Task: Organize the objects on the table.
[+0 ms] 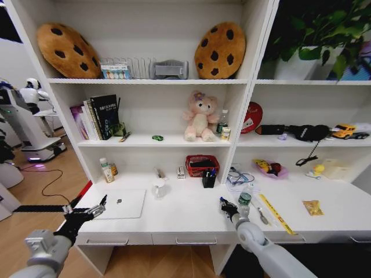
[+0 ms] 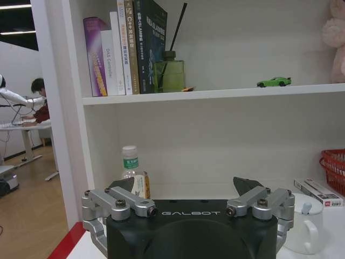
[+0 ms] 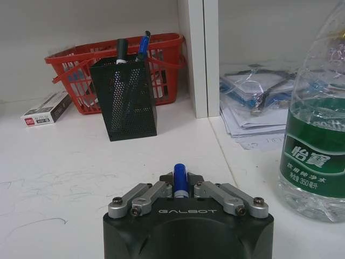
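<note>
Black perforated-metal pen holder (image 3: 124,98), matt.

On the shelves: two cookie cushions (image 1: 66,51), one plush bear (image 1: 199,117); on the worktop (image 1: 185,217), one laptop (image 1: 120,204), one red basket (image 1: 202,164).

White desk (image 1: 191,223), laptop (image 1: 122,204), mug (image 1: 159,188), red basket (image 1: 202,164), pen holder (image 1: 209,180), water bottle (image 1: 246,198), ruler (image 1: 276,213)

head view overlooks the table (image 1: 185,217); both low wrist views face its shelves.
</note>
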`<state>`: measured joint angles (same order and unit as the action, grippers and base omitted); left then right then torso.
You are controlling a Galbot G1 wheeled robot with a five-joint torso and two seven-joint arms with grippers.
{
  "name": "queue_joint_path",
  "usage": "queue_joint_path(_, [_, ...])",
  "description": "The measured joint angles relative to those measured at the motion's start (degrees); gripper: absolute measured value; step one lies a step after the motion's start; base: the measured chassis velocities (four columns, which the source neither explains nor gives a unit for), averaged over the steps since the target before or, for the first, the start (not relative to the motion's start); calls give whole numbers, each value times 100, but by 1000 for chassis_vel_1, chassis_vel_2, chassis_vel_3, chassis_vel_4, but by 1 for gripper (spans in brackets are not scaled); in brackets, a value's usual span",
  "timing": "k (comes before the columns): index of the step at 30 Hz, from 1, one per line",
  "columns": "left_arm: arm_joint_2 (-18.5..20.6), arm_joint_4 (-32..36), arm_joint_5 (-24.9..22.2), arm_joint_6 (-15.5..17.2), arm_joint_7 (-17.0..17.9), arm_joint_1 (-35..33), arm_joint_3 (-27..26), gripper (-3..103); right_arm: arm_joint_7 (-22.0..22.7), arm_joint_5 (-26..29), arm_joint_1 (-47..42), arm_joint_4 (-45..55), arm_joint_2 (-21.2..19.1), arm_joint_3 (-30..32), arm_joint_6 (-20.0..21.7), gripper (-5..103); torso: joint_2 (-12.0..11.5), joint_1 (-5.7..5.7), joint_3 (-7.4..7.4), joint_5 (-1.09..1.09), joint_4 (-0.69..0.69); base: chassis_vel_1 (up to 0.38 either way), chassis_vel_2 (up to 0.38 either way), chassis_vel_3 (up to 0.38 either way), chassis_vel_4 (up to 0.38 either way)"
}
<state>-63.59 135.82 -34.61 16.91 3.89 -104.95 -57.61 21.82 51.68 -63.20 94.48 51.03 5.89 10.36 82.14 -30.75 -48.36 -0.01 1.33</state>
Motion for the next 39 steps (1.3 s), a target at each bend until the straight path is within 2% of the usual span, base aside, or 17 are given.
queue_joint_path(6, [0,0,0,0,0,0,0,100,-42,37,3,12,-18,20,-9,12,0,0,0,1,0,0,0,0,0])
queue_joint_path(8, [0,0,0,0,0,0,0,100,-160,-12,3,17,-18,30,-131,12,0,0,-1,3,1,0,0,0,0])
queue_joint_path(10, [0,0,0,0,0,0,0,100,-477,-265,12,85,-23,71,-463,12,0,0,-1,3,2,0,0,0,0])
queue_joint_path(11, [0,0,0,0,0,0,0,100,-477,-265,12,85,-23,71,-463,12,0,0,-1,3,2,0,0,0,0])
queue_joint_path(12, [0,0,0,0,0,0,0,100,-745,-642,52,123,-27,76,-846,12,0,0,0,1,1,0,0,0,0])
queue_joint_path(14, [0,0,0,0,0,0,0,100,-1224,-1784,394,-157,83,-30,-1947,12,0,0,-1,1,0,0,0,0,0])
queue_joint_path(15, [0,0,0,0,0,0,0,100,-1224,-1784,394,-157,83,-30,-1947,12,0,0,-1,1,0,0,0,0,0])
queue_joint_path(16, [0,0,0,0,0,0,0,100,-1279,-1990,537,-277,139,-92,-2200,12,0,0,-1,1,0,0,0,0,0])
queue_joint_path(18, [0,0,0,0,0,0,0,100,-1230,-2111,822,-519,254,-260,-2477,12,0,-1,-1,2,0,0,0,0,0])
queue_joint_path(22, [0,0,0,0,0,0,-1,100,-1166,-2203,1125,-837,357,-368,-2614,12,0,-1,-1,0,0,0,0,0,0])
queue_joint_path(26, [0,0,0,0,1,0,0,100,-915,-2449,1944,-1609,732,-676,-2991,12,-1,0,-1,-1,0,0,0,0,0])
queue_joint_path(36, [0,0,0,0,1,0,0,100,-818,-2591,2762,-2613,1282,-1081,-3437,12,-1,-1,-1,0,1,0,0,0,0])
queue_joint_path(38, [0,0,0,0,0,0,0,100,-802,-2722,2935,-3150,1590,-1153,-3870,12,-1,-1,-1,1,1,0,0,0,0])
queue_joint_path(39, [0,0,0,0,0,0,0,100,-802,-2722,2935,-3150,1590,-1153,-3870,12,-1,-1,-1,1,1,0,0,0,0])
